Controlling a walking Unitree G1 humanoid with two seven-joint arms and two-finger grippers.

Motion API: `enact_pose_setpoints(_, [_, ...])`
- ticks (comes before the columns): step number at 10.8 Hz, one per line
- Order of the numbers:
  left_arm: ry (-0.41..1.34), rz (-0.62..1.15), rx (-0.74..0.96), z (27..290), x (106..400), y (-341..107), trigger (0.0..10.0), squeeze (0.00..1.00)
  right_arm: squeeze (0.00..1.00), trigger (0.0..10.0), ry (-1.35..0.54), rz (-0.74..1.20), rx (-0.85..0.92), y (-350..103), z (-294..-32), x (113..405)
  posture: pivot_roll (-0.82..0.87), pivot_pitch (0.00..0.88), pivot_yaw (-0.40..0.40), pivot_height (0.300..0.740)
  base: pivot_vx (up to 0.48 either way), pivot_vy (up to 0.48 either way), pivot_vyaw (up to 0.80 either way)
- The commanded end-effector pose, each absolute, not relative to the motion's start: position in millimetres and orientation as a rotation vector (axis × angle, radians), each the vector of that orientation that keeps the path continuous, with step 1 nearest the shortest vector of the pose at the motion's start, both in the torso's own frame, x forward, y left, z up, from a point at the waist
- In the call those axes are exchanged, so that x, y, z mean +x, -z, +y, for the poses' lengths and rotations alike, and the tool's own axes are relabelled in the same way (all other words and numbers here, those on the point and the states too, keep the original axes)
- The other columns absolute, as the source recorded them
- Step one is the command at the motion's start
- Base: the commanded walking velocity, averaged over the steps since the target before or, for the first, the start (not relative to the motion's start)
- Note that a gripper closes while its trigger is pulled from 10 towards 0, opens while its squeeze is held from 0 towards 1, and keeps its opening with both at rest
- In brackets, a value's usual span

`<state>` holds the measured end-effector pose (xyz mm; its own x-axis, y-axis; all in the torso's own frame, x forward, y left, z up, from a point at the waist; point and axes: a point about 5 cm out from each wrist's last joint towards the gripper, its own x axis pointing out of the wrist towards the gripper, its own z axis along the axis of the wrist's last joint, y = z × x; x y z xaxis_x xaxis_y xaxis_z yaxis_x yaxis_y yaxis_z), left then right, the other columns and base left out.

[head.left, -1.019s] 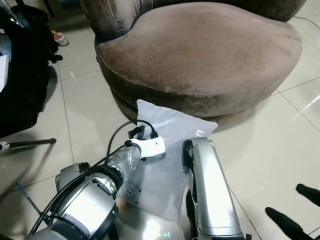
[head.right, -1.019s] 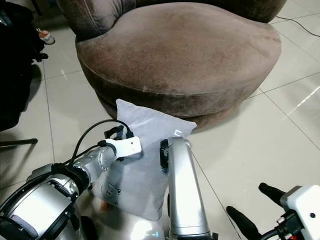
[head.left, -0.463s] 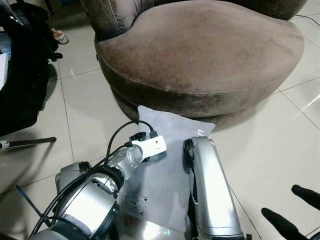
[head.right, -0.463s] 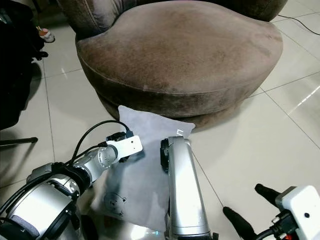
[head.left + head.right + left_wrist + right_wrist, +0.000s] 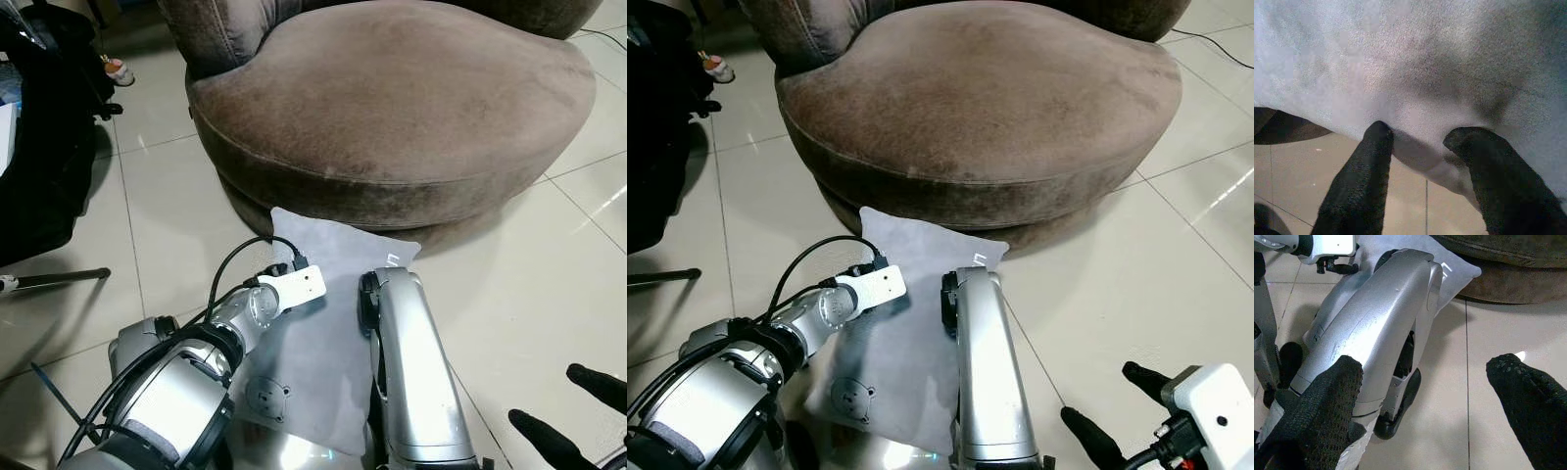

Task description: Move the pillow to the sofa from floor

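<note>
The grey pillow (image 5: 318,338) is held up off the floor tiles by my left gripper, its far edge against the base of the brown round sofa (image 5: 392,98). A small bear print (image 5: 265,397) shows on its near end. My left gripper (image 5: 277,266) is at the pillow's left edge; in the left wrist view its fingers (image 5: 1371,147) pinch a fold of the grey fabric (image 5: 1415,98), so the left gripper (image 5: 1420,142) is shut on the pillow. My right gripper (image 5: 1107,411) hangs open low on the right, above bare tiles, apart from the pillow. In the right wrist view the right gripper (image 5: 1425,367) is spread wide.
A silver limb of my body (image 5: 411,372) lies along the pillow's right side. A black bag (image 5: 39,147) and a thin rod (image 5: 54,281) are on the floor at the left. A small bottle (image 5: 118,73) stands beyond them. Open tiles stretch to the right of the sofa.
The pillow stood raised and upright in my left gripper a second ago; now it still hangs there above the floor, only slightly shifted. The right gripper has drifted slightly down.
</note>
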<state>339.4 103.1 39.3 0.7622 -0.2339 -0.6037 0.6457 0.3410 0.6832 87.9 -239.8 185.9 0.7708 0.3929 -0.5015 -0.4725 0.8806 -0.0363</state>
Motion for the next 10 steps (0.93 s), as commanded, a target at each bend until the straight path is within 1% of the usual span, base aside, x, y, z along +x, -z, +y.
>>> enact_pose_setpoints(1, [0.603, 0.436, 1.092, 100, 340, -41, 0.0, 0.0, 0.0, 10.0, -0.472, 0.504, -0.177, -186, -239, 89, -0.72, 0.279, 0.007, 0.331, 0.0, 0.0, 0.0])
enact_pose_setpoints(8, [0.598, 0.435, 1.064, 99, 341, -41, 0.0, 0.0, 0.0, 10.0, -0.484, 0.504, -0.171, -181, -238, 94, -0.7, 0.271, 0.006, 0.331, 0.0, 0.0, 0.0])
enact_pose_setpoints(10, [0.584, 0.433, 1.024, 97, 341, -42, 0.0, 0.0, 0.0, 10.0, -0.486, 0.497, -0.166, -177, -237, 99, -0.68, 0.252, 0.01, 0.331, 0.0, 0.0, 0.0])
